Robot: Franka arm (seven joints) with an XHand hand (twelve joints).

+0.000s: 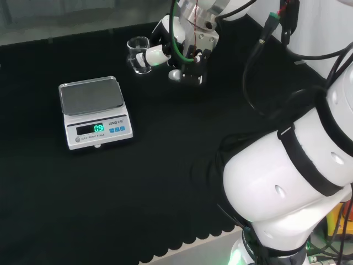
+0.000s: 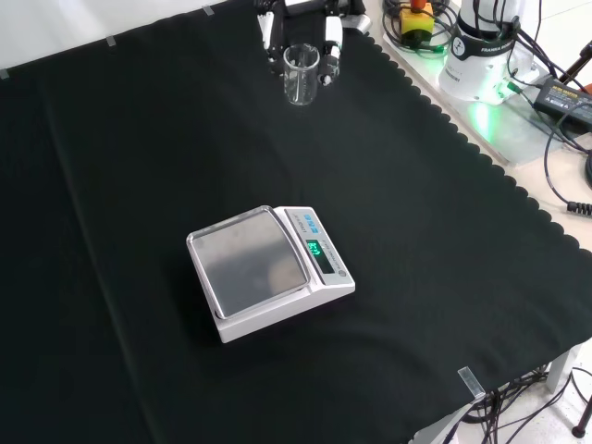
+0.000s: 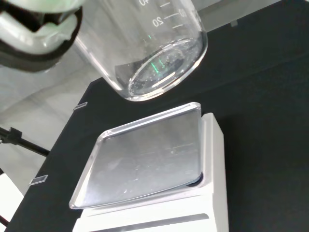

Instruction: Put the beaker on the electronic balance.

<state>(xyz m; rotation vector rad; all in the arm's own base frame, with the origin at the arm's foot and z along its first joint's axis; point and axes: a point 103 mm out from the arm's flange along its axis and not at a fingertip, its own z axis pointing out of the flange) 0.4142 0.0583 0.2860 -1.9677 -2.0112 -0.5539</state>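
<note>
A clear glass beaker is held upright well above the cloth in the head view, with the hand just to its right and the fingers against its wall. In the front view the fingers curl on both sides of the beaker. The wrist view looks at the beaker's base from above, with a finger beside it; the beaker looks empty. The white electronic balance has a bare steel pan and a lit green display. The pan lies beyond the beaker in the wrist view.
The arm's big white links stand at the head view's right, with cables above them. In the front view the cloth's scalloped edge runs down the right; beyond it stand the arm's base, a yellow and red button box and cables.
</note>
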